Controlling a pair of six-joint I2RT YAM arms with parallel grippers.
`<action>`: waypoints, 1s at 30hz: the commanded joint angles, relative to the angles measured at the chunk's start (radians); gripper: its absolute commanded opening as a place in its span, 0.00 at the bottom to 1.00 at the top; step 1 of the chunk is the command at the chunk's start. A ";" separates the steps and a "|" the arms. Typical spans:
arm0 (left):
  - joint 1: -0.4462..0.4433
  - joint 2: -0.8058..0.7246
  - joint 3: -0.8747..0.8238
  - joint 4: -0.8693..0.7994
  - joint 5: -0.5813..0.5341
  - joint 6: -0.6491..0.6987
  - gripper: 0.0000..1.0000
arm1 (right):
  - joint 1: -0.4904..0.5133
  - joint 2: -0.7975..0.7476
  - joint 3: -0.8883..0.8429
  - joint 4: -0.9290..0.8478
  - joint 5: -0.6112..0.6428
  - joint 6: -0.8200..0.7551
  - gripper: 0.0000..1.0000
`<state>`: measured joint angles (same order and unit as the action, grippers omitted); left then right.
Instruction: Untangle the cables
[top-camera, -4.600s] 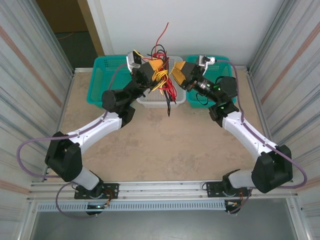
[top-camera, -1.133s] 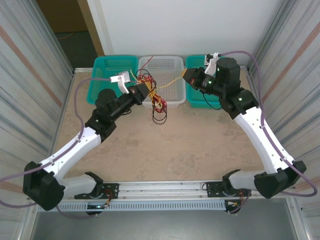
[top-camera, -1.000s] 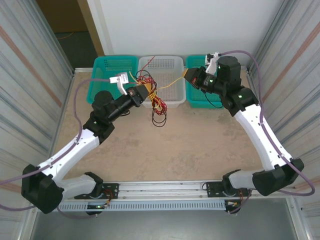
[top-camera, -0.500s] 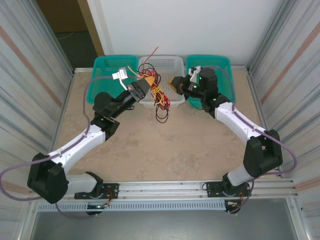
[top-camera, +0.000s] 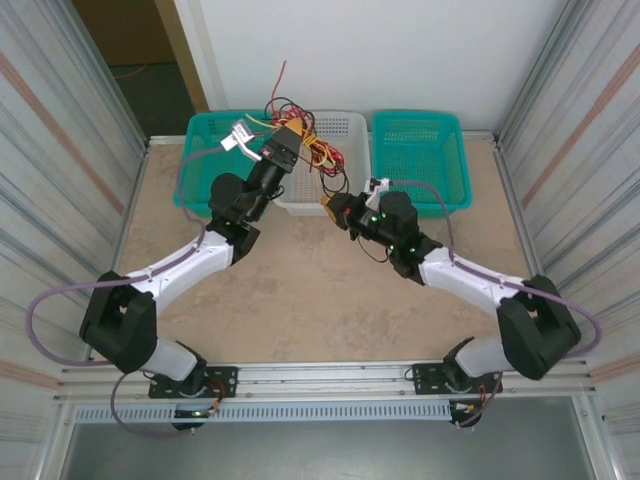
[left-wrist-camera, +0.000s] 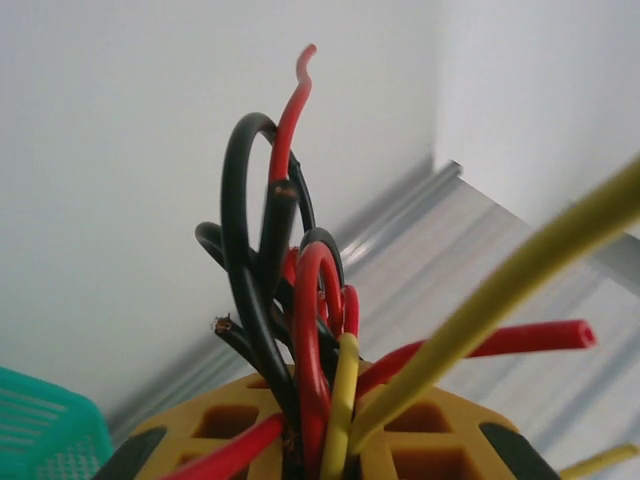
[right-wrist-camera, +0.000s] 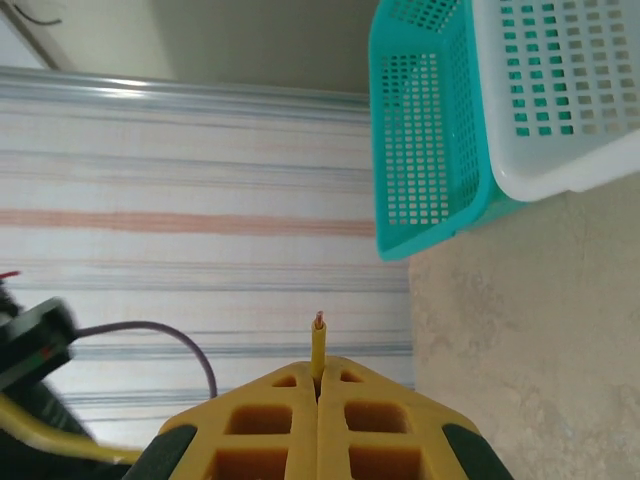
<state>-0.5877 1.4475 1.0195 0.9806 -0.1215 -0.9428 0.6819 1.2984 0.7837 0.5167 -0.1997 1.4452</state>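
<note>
Watching from the overhead camera, I am seeing the left hand (top-camera: 298, 131) raised over the white basket (top-camera: 350, 128), pinching the cables (top-camera: 318, 156) as one bunch of red, black and yellow strands. Their loose ends are sticking up past the far edge, against the white wall (top-camera: 400, 50). The right hand (top-camera: 329, 205) is sitting lower, just in front of that basket's near rim. Three baskets are lining the far edge: a left teal basket (top-camera: 203, 150), the white one, and a right teal basket (top-camera: 425, 150). Corrugated side walls (top-camera: 60, 150) are crowding both flanks, while the bench (top-camera: 330, 300) is lying bare between the arms, all the way back to the near rail (top-camera: 330, 375).

The left wrist camera is giving me what the overhead cannot. The strands are sprouting from between the yellow fingers (left-wrist-camera: 400, 445), black loops are crossing red ones, and one yellow strand is slanting off to the upper right.

The right wrist camera is showing the right hand pressed together on the yellow cable (right-wrist-camera: 318, 348), with only a short tip poking out. Beyond it, a teal basket is sitting beside the white one on the mottled beige bench, with a striped metal wall behind.
</note>
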 joint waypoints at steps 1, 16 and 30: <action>0.005 -0.033 0.031 0.010 -0.197 0.083 0.00 | 0.048 -0.108 -0.010 -0.080 0.069 -0.059 0.00; 0.087 -0.064 -0.101 -0.180 -0.271 0.036 0.00 | 0.027 -0.272 0.301 -0.442 -0.006 -0.364 0.00; 0.134 -0.166 -0.257 -0.278 -0.058 -0.003 0.00 | -0.302 -0.184 0.658 -0.592 -0.191 -0.424 0.00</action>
<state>-0.4980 1.3060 0.7971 0.8059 -0.1741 -0.9691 0.4534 1.1267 1.3228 -0.1192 -0.3405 1.0595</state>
